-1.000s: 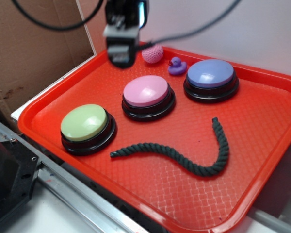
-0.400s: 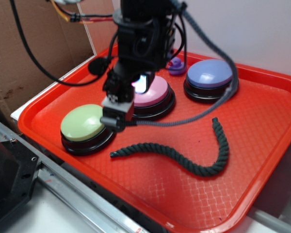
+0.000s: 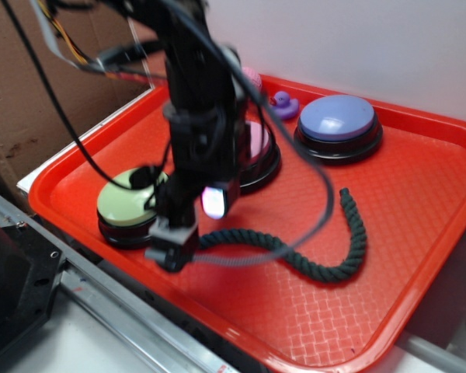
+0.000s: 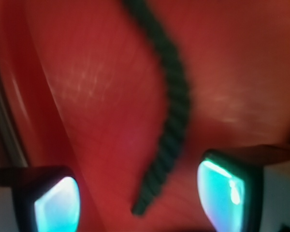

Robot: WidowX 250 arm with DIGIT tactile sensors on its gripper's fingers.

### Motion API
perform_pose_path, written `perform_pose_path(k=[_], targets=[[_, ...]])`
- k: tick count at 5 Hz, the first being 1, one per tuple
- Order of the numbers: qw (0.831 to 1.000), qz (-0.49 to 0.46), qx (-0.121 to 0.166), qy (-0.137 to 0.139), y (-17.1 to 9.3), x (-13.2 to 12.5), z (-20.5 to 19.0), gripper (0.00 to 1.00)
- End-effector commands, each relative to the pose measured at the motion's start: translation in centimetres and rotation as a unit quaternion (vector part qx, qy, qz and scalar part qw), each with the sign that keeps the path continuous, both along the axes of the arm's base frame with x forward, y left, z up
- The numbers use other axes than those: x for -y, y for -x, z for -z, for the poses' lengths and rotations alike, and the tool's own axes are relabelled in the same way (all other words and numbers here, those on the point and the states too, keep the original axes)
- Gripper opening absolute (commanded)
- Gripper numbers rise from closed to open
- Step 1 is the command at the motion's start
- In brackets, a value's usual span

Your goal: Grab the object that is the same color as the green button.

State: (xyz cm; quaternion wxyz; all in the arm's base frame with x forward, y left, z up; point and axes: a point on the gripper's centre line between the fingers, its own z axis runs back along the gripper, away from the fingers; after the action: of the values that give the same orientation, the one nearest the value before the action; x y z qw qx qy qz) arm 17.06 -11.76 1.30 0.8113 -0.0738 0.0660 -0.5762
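Rope (image 3: 326,268) on red tray (image 3: 419,233) (textured), cardboard (image 3: 31,85) left, white wall (image 3: 373,39) behind

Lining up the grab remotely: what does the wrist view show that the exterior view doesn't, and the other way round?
Only the wrist view shows the open tool with its two glowing pads set either side of the rope's free end, which lies about midway between them in the picture.

Only the exterior view shows the green button, the blue-purple button, the purple duck, the arm, and the rope's far curl.

Both show the dark green rope lying on the red tray.
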Motion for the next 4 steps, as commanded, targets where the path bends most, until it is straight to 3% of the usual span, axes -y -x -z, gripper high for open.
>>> perform_pose_path(k=[1, 2, 4], targets=[[1.0, 0.01, -0.01, -0.01, 1.3, -0.3, 1.7, 1.0], [1.0, 0.002, -0.001, -0.02, 1.0, -0.5, 1.7, 1.0], [0.991, -0.046, 0.038, -0.118, 1.1, -2.6, 2.7, 1.0]])
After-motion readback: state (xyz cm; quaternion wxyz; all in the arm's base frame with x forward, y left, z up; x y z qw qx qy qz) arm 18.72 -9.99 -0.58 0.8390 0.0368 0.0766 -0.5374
